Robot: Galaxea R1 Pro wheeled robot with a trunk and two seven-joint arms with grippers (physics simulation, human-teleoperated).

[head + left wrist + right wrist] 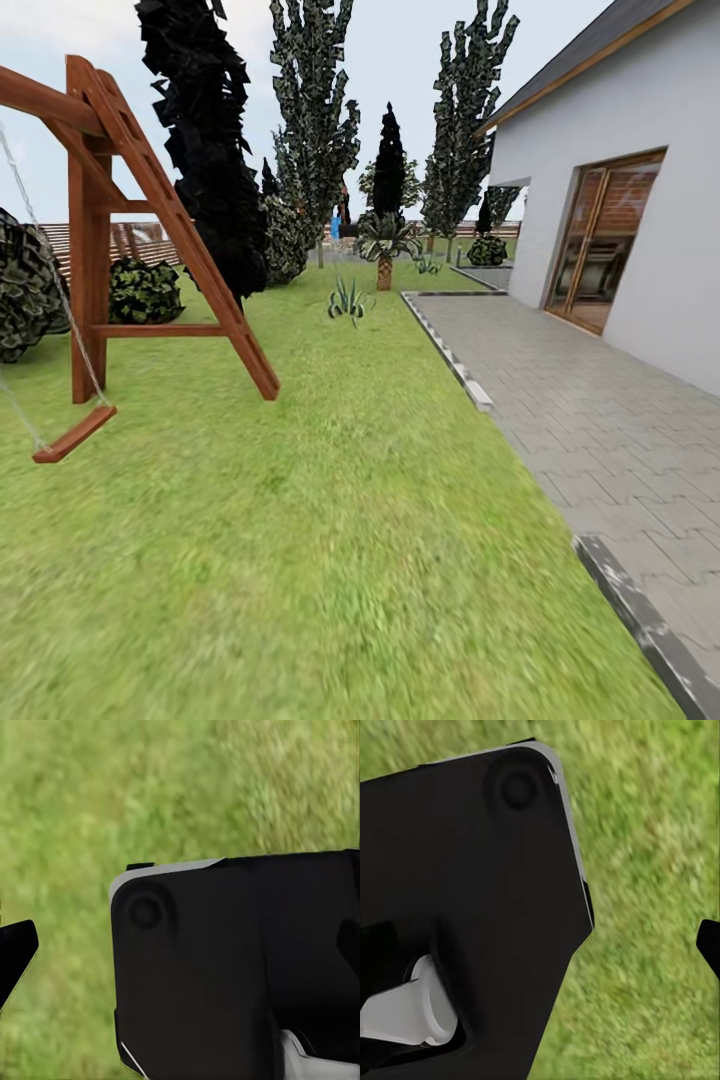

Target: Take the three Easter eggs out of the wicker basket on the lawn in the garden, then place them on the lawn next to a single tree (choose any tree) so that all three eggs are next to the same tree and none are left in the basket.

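While the robot is on its way across the lawn (330, 540), the head view looks forward over a long strip of grass that runs away from the camera between a wooden swing frame (120, 230) on the left and a grey paved path (590, 420) beside a white house (640, 200) on the right. Tall dark trees (205, 150) stand past the swing, with a short palm (385, 245) and a spiky plant (348, 298) farther down the strip.

No basket or eggs can be made out here, so which way they lie from either end effector, which arm is nearer and how the eggs point cannot be judged. The search probably has to go on before any reach is planned.

Each wrist view looks down on blurred grass past a dark body panel of the robot (225, 967). A black tip at the edge of the left wrist view may be a finger (15, 949), and a similar sliver shows in the right wrist view (711, 941). Whether either end effector is spread or pressed together cannot be told.
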